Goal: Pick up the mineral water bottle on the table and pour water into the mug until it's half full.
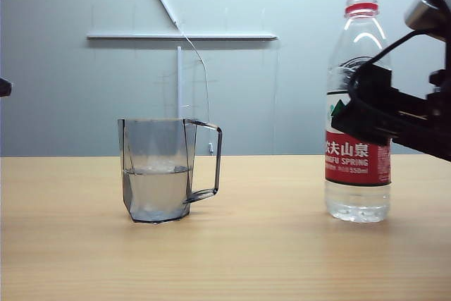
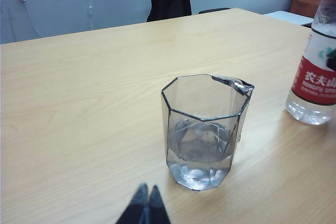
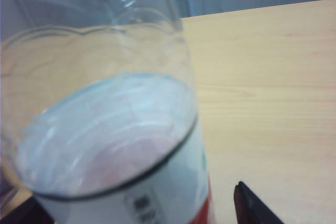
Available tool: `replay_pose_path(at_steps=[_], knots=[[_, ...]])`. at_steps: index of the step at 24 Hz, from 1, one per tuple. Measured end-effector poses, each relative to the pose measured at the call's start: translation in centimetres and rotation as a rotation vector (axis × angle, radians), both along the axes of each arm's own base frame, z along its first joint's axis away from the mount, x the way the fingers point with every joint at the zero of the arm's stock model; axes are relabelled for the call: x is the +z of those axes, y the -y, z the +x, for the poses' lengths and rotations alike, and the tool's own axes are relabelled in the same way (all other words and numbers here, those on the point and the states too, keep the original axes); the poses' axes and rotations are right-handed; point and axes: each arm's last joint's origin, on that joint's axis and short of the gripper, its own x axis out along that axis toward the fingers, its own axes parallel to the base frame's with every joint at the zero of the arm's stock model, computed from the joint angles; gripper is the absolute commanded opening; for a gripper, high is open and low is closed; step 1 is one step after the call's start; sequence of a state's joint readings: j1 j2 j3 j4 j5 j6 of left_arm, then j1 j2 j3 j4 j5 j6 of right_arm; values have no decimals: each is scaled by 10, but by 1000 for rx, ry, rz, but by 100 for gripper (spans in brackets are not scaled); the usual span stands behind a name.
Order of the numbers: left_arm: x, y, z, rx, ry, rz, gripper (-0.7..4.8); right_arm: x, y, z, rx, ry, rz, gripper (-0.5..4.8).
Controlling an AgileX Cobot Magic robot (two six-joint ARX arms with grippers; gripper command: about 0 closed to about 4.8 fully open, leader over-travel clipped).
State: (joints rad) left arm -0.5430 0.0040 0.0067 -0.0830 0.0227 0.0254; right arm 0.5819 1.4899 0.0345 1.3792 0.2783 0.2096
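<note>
Half-filled mug (image 1: 168, 171) beside upright mineral water bottle (image 1: 358, 114); right end effector (image 1: 384, 114) spread open around it, left end effector (image 2: 144, 205) closed, idle.

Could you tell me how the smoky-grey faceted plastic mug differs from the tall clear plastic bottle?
The smoky-grey faceted plastic mug is about half the height of the tall clear plastic bottle. The mug has an angular handle; the bottle wears a red-and-white label. The mug is about half full; the bottle is too. Both stand upright on the table.
</note>
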Motion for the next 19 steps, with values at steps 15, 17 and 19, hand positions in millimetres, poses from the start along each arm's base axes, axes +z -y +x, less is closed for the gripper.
replay_pose_path(at_steps=[15,17,19], knots=[[0,-1,0,8,-1,0,-2,3,-13,-21,-9,25,6,479],[0,-2,1,20,0,0,-2,3,-13,-22,-37,26,4,479],[0,-3,2,40,0,0,-2,3,-13,-22,-53,27,3,479]])
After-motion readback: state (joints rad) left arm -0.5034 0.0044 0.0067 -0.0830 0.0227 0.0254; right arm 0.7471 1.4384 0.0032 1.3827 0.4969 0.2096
